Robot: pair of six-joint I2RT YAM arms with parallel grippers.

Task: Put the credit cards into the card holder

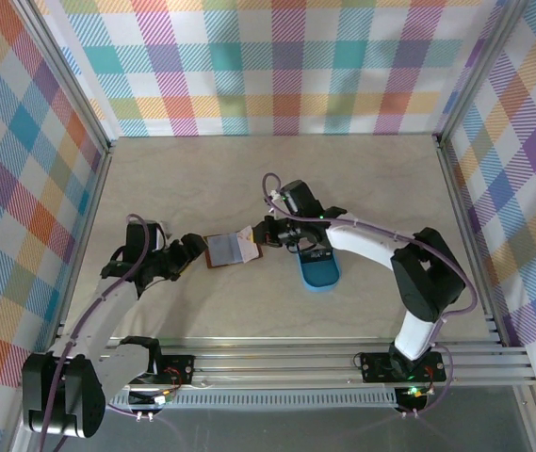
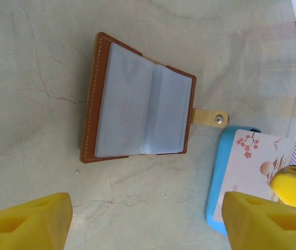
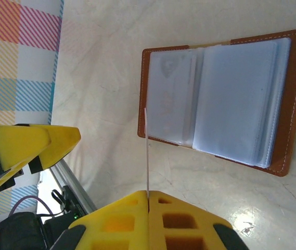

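Top external: where is the card holder point(image 1: 233, 250)?
— Spread open and flat on the pale tabletop point(image 1: 249, 179), in the middle of the frame between the two hands. The blue tray point(image 1: 321, 273) lies near it, to the right and a little lower.
— Left hand point(image 2: 145, 219)?
— Its yellow fingers point(image 2: 25, 224) stand well apart. In the left wrist view they sit at the bottom corners of the frame. The holder is above them, clear sleeves facing up, its snap tab point(image 2: 210, 117) pointing right toward the tray.
— Anything in the tray?
— Not the blossom-printed card point(image 2: 254, 166) at the lower right of that view; the right hand holds it in front of the tray.
— Right hand point(image 3: 149, 200)?
— Pinched together on a credit card point(image 3: 148, 151). The right wrist view catches that card edge-on. It shows as a thin pale line rising from the bottom of the frame to the holder's left leather border.
— Touching the holder?
— I cannot tell. The card's far end overlaps the border in the frame.
— Is the holder loaded?
— A pale card point(image 3: 169, 94) shows dimly through the left sleeve in the right wrist view. The stack of sleeves on the right is too cloudy to read.
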